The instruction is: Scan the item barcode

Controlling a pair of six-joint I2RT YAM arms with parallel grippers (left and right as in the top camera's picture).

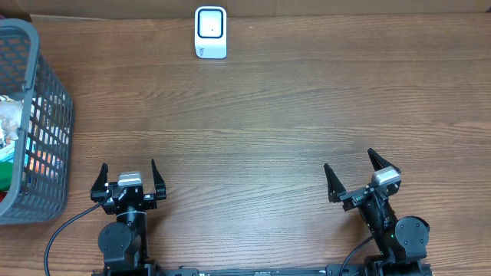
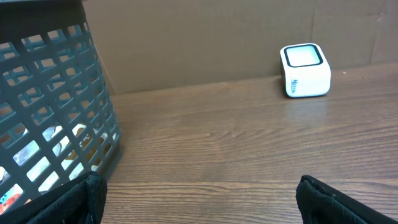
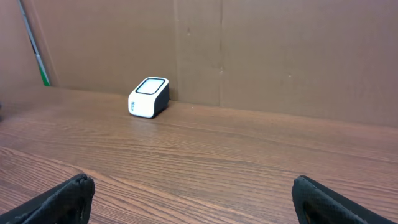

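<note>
Left gripper (image 1: 129,167): fingers spread wide, holding nothing, above the table's (image 1: 268,130) front edge, left side.
Right gripper (image 1: 349,161): fingers spread wide, empty, above the front edge, right side.
Items (image 1: 9,119): piled inside the basket.
Basket (image 1: 47,138): grey mesh, at the table's left edge.
Scanner (image 1: 210,32): white, at the back edge, well apart from both grippers.

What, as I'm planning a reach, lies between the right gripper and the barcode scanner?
Only bare table separates right gripper and barcode scanner, per overhead and right wrist views.
</note>
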